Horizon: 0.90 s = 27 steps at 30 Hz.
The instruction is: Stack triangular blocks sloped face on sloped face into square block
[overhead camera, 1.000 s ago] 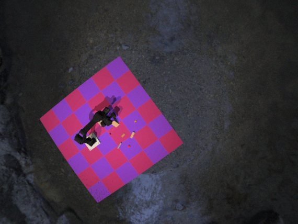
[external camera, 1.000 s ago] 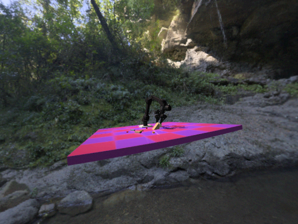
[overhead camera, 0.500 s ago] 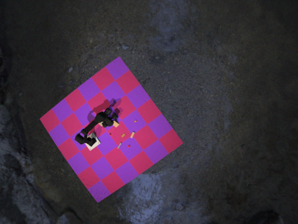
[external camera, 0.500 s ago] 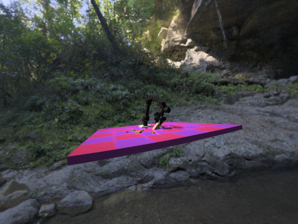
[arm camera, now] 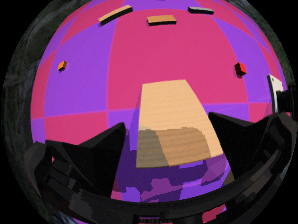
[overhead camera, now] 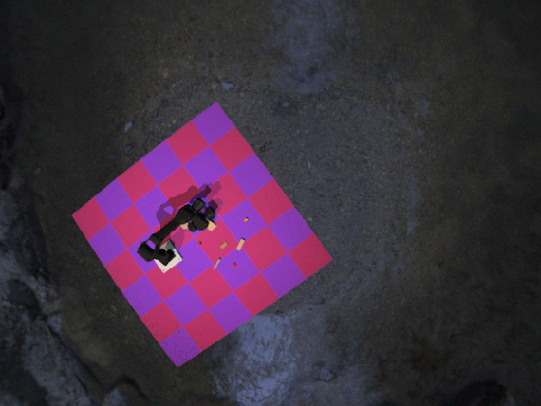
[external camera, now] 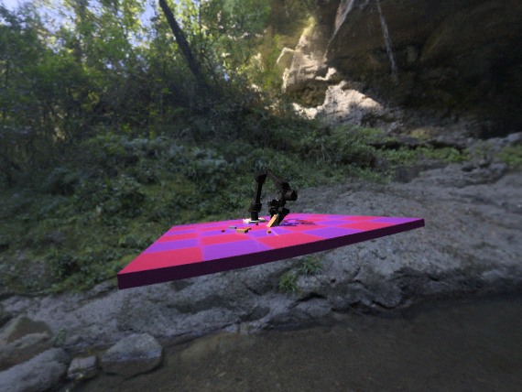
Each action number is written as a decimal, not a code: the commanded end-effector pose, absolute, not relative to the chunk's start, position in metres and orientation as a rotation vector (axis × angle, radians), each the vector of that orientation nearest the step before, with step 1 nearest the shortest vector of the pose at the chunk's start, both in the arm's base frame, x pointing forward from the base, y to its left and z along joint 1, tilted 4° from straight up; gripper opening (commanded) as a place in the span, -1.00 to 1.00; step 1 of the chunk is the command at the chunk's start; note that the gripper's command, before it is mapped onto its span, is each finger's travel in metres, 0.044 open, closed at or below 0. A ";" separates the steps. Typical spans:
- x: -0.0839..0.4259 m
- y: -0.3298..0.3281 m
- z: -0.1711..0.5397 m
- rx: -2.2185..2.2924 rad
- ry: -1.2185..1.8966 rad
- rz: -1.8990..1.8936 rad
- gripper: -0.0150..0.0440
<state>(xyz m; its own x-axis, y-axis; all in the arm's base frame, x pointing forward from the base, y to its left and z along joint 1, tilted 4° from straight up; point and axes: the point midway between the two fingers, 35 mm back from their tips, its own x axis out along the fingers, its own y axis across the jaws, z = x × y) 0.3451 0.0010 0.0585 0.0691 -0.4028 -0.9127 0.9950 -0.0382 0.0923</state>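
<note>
One tan triangular block (overhead camera: 212, 226) (external camera: 273, 221) (arm camera: 167, 100) stands on the checkered table, its slanted outline showing in the exterior view. My gripper (overhead camera: 203, 221) (arm camera: 168, 121) is open and empty, with its fingers low on either side of this block's near part in the wrist view. Gaps show between the block and both fingers, and the gripper's shadow falls on its near part. Another tan block (overhead camera: 184, 226) shows partly beside the arm in the top view, nearer the base; the arm hides much of it. Its shape and sloped face cannot be made out.
Beyond the block lie a long tan plank (overhead camera: 241, 244) (arm camera: 115, 15), a short tan plank (overhead camera: 223, 245) (arm camera: 161, 20) and a grey bar (overhead camera: 217, 264) (arm camera: 200, 10). An orange cube (overhead camera: 246, 219) (arm camera: 62, 65) and red pieces (overhead camera: 234, 265) (arm camera: 240, 69) lie around. The white base plate (overhead camera: 173, 266) is behind.
</note>
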 end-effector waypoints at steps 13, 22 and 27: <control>0.343 -0.003 0.051 0.967 0.817 -1.359 0.31; 0.343 -0.003 0.053 0.972 0.818 -1.360 -0.23; 0.343 -0.003 0.054 0.973 0.818 -1.360 -0.49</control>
<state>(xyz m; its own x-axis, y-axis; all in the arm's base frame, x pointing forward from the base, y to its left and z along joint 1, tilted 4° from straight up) 0.3423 -0.0027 0.0521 0.0626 -0.4049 -0.9122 0.9956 -0.0383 0.0854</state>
